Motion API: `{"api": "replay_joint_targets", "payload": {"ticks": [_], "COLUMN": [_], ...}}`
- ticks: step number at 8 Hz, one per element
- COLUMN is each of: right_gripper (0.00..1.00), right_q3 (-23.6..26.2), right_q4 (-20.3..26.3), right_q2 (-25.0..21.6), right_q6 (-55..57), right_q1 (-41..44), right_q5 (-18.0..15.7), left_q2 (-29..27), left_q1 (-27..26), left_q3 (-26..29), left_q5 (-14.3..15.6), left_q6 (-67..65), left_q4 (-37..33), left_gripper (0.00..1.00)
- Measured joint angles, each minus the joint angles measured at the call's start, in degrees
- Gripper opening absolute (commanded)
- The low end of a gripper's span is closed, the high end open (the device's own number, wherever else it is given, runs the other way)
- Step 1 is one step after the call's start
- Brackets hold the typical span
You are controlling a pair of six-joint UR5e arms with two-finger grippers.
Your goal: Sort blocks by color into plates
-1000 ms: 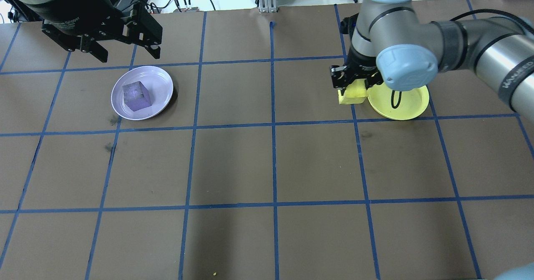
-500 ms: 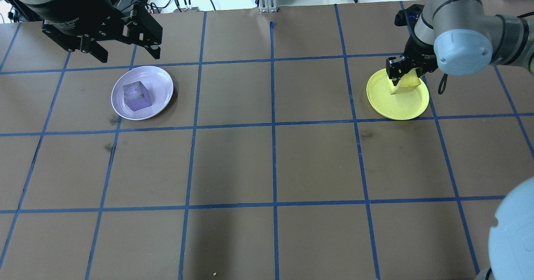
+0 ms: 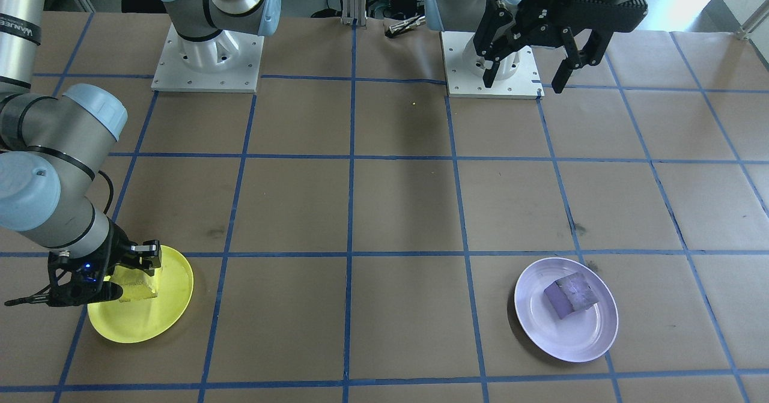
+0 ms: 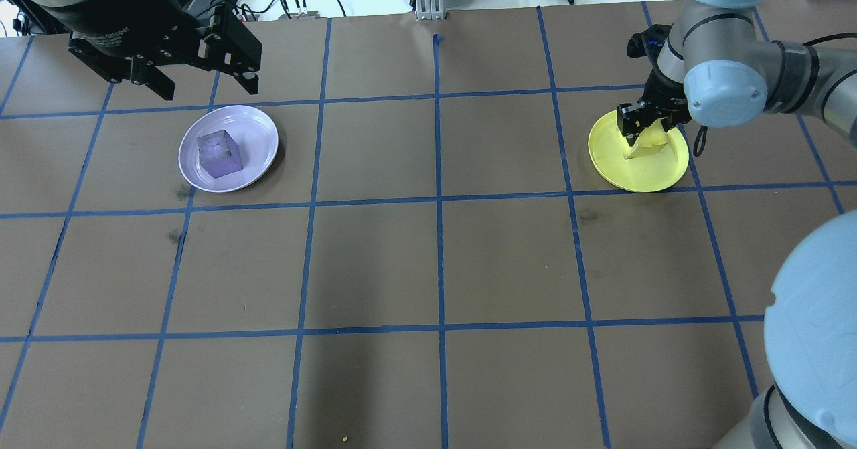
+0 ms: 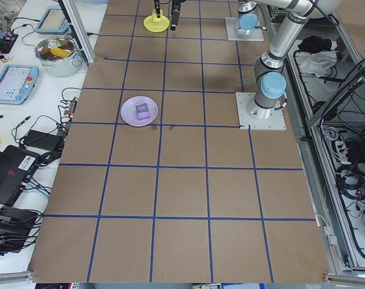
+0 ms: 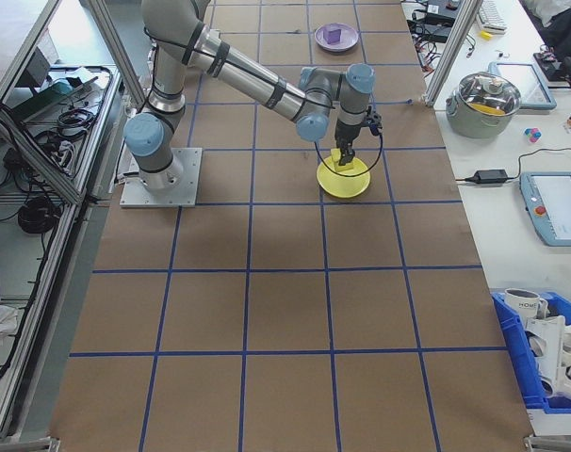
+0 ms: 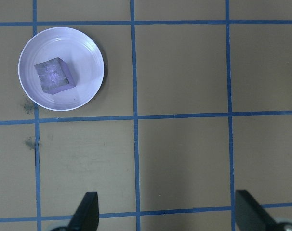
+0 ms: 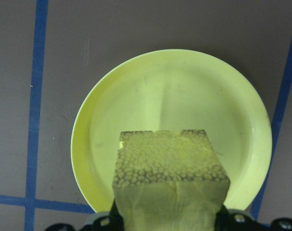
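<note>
The left gripper [image 4: 201, 81] hangs with fingers spread above bare table, off to the side of the lavender plate [image 4: 261, 142], where the purple block [image 4: 218, 154] sits. Far right of it, the right gripper [image 4: 641, 128] clamps the yellow block [image 4: 648, 144] over the yellow plate [image 4: 639, 171].

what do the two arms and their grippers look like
Both arms are silver-grey metal tubes with pale blue joint caps and black bands. The right arm carries white lettering and a thin black cable loop near its wrist. The left gripper is black with two angular fingers; the right gripper is black too.
</note>
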Motion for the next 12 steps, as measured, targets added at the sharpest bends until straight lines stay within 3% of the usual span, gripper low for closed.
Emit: {"api": "replay_joint_targets", "payload": {"ticks": [3, 5, 9, 12], "right_gripper": [1.0, 1.0, 1.0, 1.0], "right_q3": [-1.0, -1.3, -1.1, -0.3], "right_q4": [0.1, 3.5, 17.8, 21.9], "right_q2": [-1.0, -4.4, -19.9, -26.7], "right_q6": [0.5, 0.8, 11.0, 19.6], "right_q1": [-0.1, 0.0, 4.8, 12.2], "right_q5": [-0.2, 0.0, 0.9, 2.2], "left_q2": [0.1, 0.0, 0.0, 0.1], "left_q1": [0.0, 0.0, 0.0, 0.0], "left_q3": [0.0, 0.0, 0.0, -0.3], "left_q5": [0.0, 0.1, 0.1, 0.2], "left_q6": [0.0, 0.0, 0.0, 0.0], "left_q4": [0.0, 0.0, 0.0, 0.0], "left_gripper": [1.0, 1.0, 1.0, 1.0]}}
